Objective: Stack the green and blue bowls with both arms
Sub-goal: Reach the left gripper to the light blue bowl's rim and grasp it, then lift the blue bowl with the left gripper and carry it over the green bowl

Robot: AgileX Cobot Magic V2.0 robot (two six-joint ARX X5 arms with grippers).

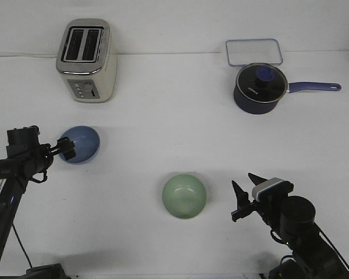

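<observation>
The periwinkle blue bowl (83,144) sits at the left of the white table, standing upright. My left gripper (66,149) is at its left rim, with the fingers open over the rim. The pale sage green bowl (184,196) stands upright near the table's front middle, empty. My right gripper (247,190) is open and empty, a short way to the right of the green bowl and apart from it, fingers pointing toward it.
A cream and silver toaster (86,60) stands at the back left. A dark navy saucepan (259,88) with a glass lid and a long handle is at the back right, with a clear rectangular lid (253,52) behind it.
</observation>
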